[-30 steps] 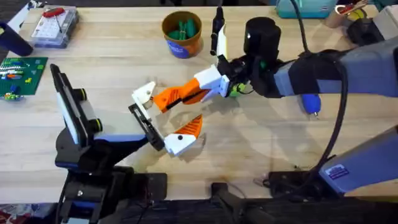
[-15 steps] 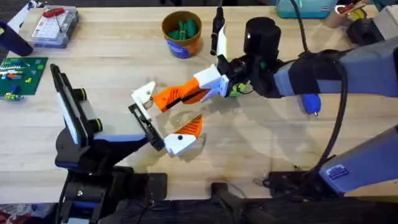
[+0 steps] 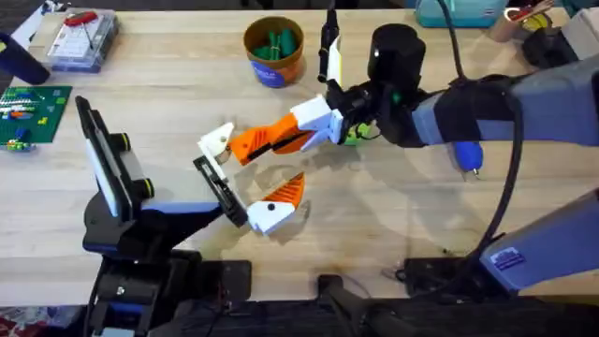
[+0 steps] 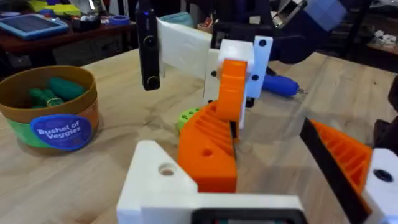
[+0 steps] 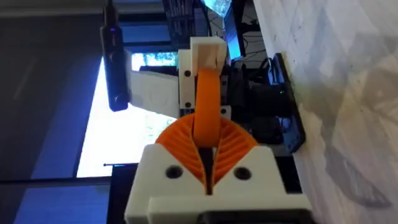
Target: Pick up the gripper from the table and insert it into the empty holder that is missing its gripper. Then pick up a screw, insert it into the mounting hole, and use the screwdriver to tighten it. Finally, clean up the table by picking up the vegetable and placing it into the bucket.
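Mostly hidden vegetable [image 3: 354, 134], behind right gripper [image 3: 281, 140]

Passage to holder [image 3: 217, 187]: blocked above by the gripper [image 3: 271, 140]. Open worktop [image 3: 374, 215]: right of centre. Bucket [image 3: 274, 51]: unobstructed overhead, screwdriver [image 3: 327, 42] just beside.

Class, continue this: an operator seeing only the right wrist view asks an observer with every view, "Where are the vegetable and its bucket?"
Observer: The small lime-green round toy vegetable lies on the wooden table, beside the right gripper.
Operator: Is the bucket near it?
Observer: The round tan-orange bucket with a blue label stands apart, toward the table's far edge.
Operator: Is it empty?
Observer: No, dark green stick-shaped pieces sit inside.
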Tool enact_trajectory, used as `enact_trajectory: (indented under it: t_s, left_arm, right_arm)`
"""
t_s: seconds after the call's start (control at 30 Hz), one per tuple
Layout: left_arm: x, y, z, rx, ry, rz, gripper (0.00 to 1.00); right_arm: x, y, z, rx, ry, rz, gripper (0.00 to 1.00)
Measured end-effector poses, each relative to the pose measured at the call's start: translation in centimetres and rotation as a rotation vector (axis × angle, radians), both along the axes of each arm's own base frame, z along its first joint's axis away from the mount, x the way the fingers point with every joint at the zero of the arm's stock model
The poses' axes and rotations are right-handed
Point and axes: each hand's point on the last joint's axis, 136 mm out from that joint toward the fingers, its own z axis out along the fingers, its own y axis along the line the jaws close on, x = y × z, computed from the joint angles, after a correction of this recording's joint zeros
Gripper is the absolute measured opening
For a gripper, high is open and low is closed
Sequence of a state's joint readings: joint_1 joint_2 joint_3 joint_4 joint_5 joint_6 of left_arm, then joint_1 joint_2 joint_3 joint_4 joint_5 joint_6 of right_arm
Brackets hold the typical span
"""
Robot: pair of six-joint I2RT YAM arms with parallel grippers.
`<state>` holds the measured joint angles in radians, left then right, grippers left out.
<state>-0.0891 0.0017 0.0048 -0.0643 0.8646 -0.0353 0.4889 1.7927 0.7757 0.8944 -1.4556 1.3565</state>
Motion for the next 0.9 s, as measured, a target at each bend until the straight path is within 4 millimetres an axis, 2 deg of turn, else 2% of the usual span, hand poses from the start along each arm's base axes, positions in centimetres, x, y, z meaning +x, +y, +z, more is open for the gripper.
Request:
enact_trajectory:
  t_s: [0.9]
  left_arm:
    - [0.01,0.00,0.02,0.000,-0.001,0.000,0.987]
  right_arm:
    - [0.46,0.40,0.36,0.005,-0.015,-0.031,0.021]
